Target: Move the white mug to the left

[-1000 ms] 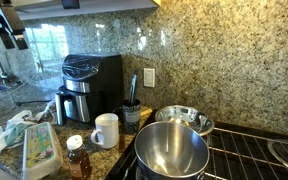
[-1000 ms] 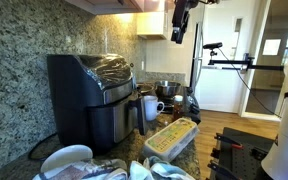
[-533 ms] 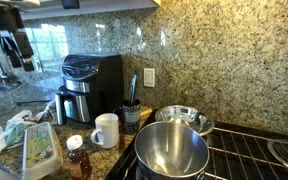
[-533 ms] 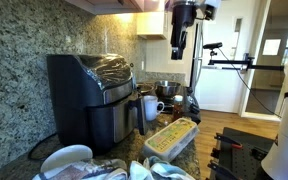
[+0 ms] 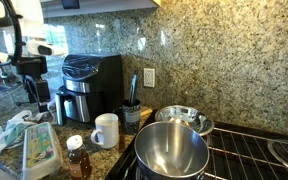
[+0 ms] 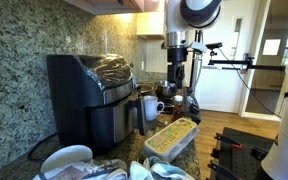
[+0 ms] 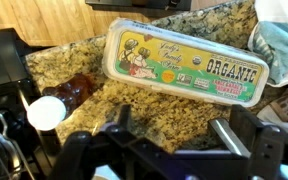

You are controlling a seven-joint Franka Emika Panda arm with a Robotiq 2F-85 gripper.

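The white mug [image 5: 106,130] stands upright on the granite counter between the honey bottle [image 5: 77,157] and the dark utensil cup [image 5: 132,116]. It also shows in the other exterior view [image 6: 152,107]. In the wrist view the white disc at the left [image 7: 44,113] is the honey bottle's cap. My gripper [image 5: 34,90] hangs in the air, well apart from the mug, above the egg carton's end of the counter, and shows too in an exterior view [image 6: 176,88]. Its fingers [image 7: 174,130] are spread wide with only bare counter between them.
An egg carton [image 5: 39,150] lies near the counter's front edge, with crumpled cloth [image 5: 6,135] beside it. A black air fryer [image 5: 92,82] with a steel drawer stands at the wall. A steel pot [image 5: 171,150] and bowl [image 5: 184,120] sit on the stove.
The gripper has come down from near the cabinets to about the air fryer's height. The mug and the other things have not moved.
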